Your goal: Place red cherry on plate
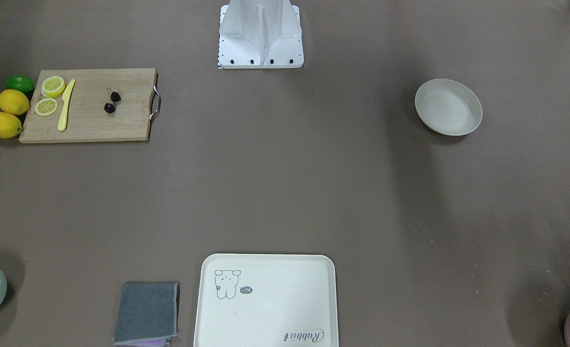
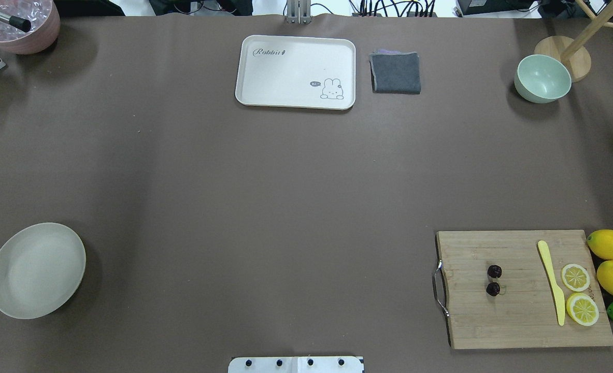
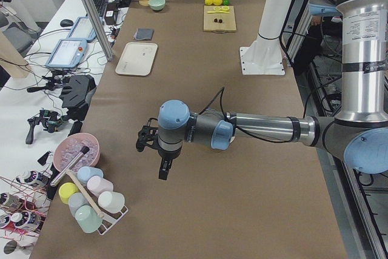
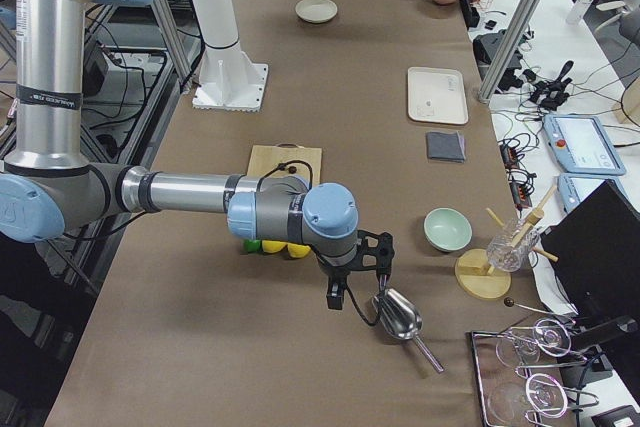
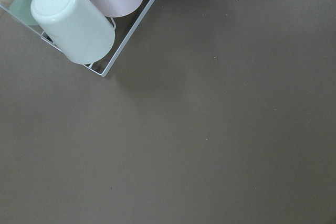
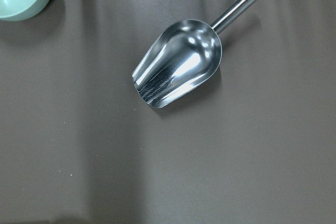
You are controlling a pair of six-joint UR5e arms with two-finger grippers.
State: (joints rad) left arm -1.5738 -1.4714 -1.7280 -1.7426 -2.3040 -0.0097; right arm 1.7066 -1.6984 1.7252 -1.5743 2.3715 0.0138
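Pickup not yet made: the red cherry (image 2: 494,271) lies on the cutting board (image 2: 524,321); the plate (image 2: 37,269) sits bare, well apart from that board. Whether the left claw (image 3: 159,161) or the right claw (image 4: 358,272) is clenched cannot be told.

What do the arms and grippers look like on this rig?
The left arm and right arm are silver-grey tubes with light blue joint caps and a black cable looping at each wrist. The left gripper and right gripper are black with slim fingers.
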